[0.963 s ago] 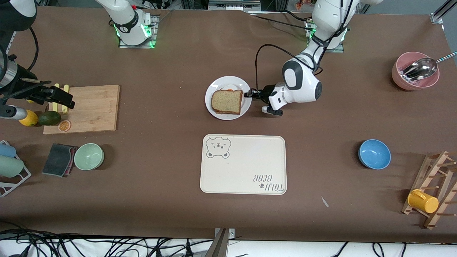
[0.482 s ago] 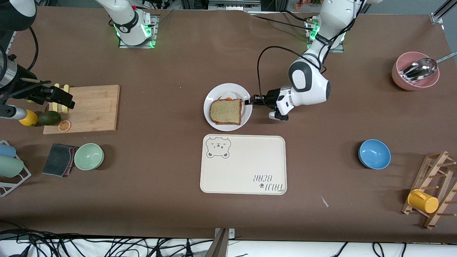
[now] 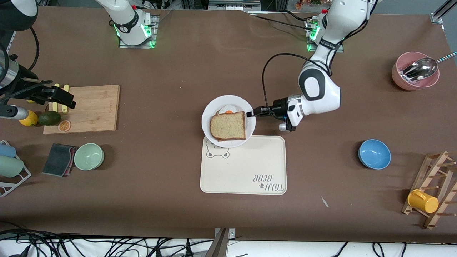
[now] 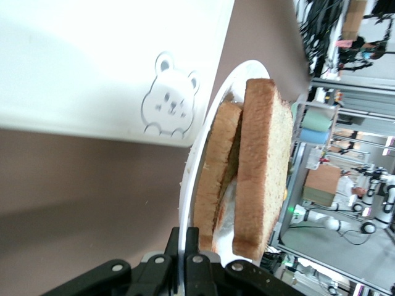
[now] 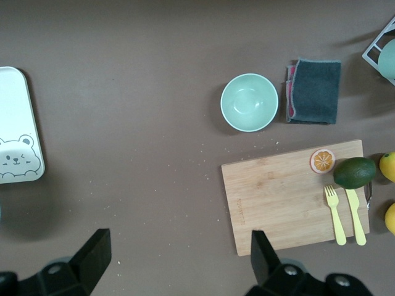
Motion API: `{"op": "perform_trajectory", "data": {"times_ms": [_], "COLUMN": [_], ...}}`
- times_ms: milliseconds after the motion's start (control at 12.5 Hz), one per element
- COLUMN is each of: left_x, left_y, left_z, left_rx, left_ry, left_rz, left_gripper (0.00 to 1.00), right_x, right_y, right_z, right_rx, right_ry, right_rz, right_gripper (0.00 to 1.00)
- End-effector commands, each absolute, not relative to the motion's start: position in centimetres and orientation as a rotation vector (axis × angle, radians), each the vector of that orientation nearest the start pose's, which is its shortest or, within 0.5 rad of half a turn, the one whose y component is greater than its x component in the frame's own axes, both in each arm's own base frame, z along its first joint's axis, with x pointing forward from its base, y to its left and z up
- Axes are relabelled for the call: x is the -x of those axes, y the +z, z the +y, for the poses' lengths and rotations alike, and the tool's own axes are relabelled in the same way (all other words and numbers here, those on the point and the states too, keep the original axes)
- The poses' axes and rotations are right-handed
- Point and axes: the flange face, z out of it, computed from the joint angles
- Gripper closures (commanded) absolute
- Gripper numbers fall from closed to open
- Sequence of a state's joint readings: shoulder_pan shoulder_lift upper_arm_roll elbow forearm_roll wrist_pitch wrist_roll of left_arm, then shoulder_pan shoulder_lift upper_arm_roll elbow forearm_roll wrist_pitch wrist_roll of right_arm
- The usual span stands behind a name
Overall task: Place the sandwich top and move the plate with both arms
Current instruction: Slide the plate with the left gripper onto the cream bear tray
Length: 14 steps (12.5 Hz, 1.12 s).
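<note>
We are keeping the left gripper clenched on the plate rim, level, sandwich top ahead of its jaws, lifting the plate toward the tray; the right gripper is waiting, jaws released.

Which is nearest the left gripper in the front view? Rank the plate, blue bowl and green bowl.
From the left gripper:
1. plate, its rim clamped in the fingers, over the tray's corner.
2. blue bowl, toward the left arm's end.
3. green bowl, toward the right arm's end.

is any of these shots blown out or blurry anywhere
Left wrist view: the tray is overexposed to near white, and the left tool clamped on the plate rim is soft. Front view: evenly lit, glare only on the spoon. Right wrist view: sharp, mild shadows.
</note>
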<state>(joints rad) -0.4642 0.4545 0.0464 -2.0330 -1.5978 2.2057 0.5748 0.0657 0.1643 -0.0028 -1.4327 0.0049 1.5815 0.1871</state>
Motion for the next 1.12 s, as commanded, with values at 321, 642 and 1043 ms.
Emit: {"op": "perform_trajectory", "data": {"times_ms": [321,642,1043], "left_x": [-61.1,-63.0,-63.2], "left_y": [19.7,17.2,14.7], "left_z": [-26.5,-27.3,-26.5], "left_rx": [-1.978,-2.015,-2.070], "left_ry": [-0.090,-0.051,-0.031], "left_rz": [0.276,0.277,0.283], "left_gripper": [1.00,1.00,1.00], "right_x": [-60.6,-60.6,-60.6], "right_y": [60.1,60.1,60.1], "right_z": [4.1,4.1,3.8], "right_rx": [3.140,3.140,3.138], "right_ry": [0.012,0.009,0.014], "right_rz": [0.171,0.171,0.169], "right_gripper": [0.00,0.00,0.00]}}
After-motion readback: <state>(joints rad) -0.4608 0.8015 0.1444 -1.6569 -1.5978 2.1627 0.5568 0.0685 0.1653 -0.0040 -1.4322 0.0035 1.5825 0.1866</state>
